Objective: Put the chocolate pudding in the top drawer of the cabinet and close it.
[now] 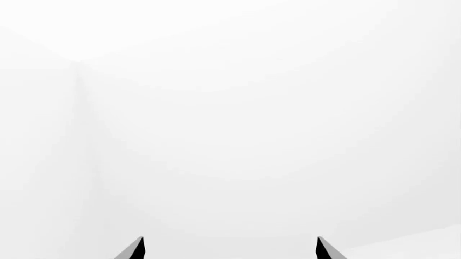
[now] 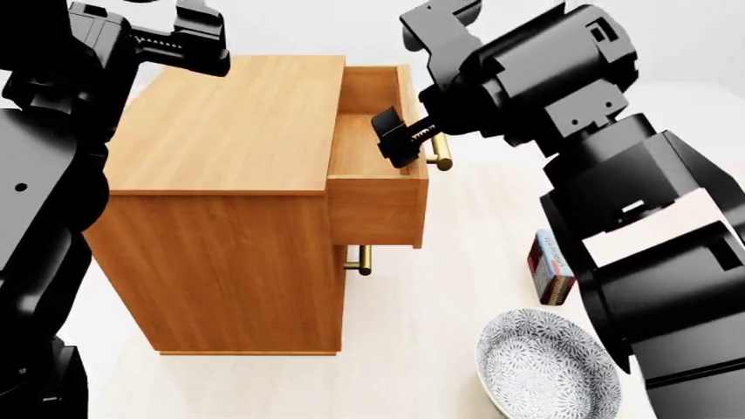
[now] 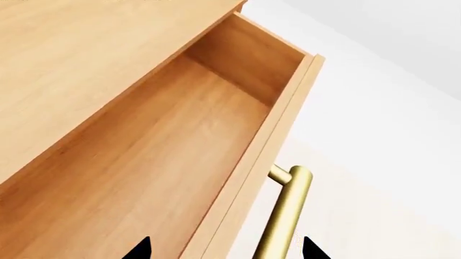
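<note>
With the top drawer (image 2: 375, 148) pulled open and bare inside, I'd lift my right gripper (image 2: 399, 138), fingers spread and empty, off the brass handle (image 3: 282, 216) toward the chocolate pudding (image 2: 550, 266), lying on the pale tabletop beside the patterned bowl (image 2: 545, 367); its lettering is unreadable. Left gripper (image 1: 229, 249) is open, idle.

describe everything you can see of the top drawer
The top drawer is an orange-brown wooden box, pulled out from the cabinet and open. No contents show in the visible part of its interior. A horizontal brass bar handle stands off its front panel on a short post. The right end effector hovers over the front edge by the handle; its fingertips flank it without visibly clamping.
</note>
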`<state>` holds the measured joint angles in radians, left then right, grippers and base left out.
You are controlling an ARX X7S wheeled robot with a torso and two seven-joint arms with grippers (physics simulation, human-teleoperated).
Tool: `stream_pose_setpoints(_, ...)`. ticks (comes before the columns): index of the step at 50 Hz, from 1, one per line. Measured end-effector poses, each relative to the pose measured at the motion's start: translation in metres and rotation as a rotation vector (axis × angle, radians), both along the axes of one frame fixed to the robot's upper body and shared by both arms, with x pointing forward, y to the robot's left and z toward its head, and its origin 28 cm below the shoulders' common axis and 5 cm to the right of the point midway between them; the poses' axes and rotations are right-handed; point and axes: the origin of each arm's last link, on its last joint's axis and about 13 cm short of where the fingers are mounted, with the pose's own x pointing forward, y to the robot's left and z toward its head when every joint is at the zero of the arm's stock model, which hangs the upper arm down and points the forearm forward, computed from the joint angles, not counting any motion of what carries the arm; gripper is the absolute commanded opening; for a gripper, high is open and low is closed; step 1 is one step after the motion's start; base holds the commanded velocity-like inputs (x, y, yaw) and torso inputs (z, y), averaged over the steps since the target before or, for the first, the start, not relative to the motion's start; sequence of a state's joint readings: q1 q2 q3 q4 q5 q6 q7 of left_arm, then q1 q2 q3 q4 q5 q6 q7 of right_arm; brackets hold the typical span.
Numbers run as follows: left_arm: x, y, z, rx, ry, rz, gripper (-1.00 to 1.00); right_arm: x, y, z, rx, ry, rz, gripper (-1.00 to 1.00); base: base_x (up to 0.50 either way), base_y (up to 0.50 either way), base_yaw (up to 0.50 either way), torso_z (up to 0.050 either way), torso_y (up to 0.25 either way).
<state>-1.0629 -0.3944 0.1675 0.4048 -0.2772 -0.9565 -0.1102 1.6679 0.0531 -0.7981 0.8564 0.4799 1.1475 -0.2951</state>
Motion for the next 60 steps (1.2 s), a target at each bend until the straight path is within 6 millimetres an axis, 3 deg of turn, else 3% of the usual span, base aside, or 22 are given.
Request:
stream_pose_setpoints(28, 0.0, 0.0, 0.0, -0.002, 0.002, 0.002, 1.0, -0.001, -0.009, -0.002, 0.018, 0.0, -0.02, 1.0, 0.0, 0.0, 0.0, 0.0, 0.0)
stream_pose_setpoints(60, 0.0, 0.0, 0.0, 0.0, 0.001, 0.0, 1.0, -0.013, -0.054, -0.001, 0.001, 0.0, -0.174, 1.0, 0.0, 0.0, 0.0, 0.0, 0.0)
